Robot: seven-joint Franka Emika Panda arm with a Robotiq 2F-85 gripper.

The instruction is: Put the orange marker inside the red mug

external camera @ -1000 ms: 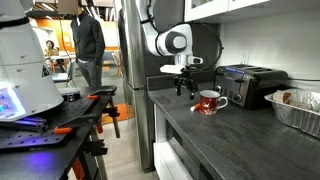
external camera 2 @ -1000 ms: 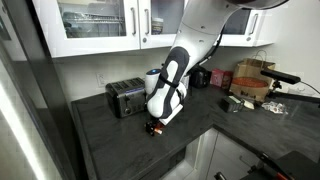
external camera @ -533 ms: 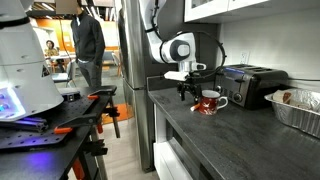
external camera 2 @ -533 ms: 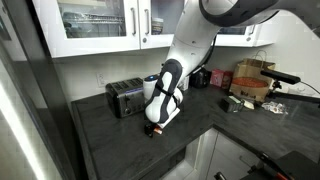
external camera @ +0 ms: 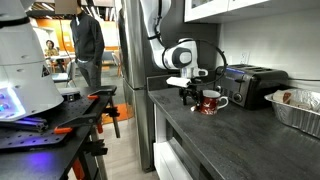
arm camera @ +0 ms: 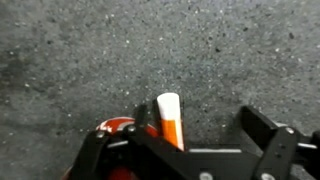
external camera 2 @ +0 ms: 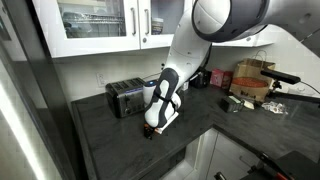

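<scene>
Dark speckled desk lies below; open fingers surround the orange marker, the red mug just beside them.

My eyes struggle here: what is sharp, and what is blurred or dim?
Wrist view: countertop grain crisp, orange marker and gripper soft. In an exterior view, the red mug sits on a dim countertop, hallway bright. In an exterior view, the white arm looks blurred.

We see the white-tipped orange marker between the open gripper fingers, just beside the upright red mug.
</scene>
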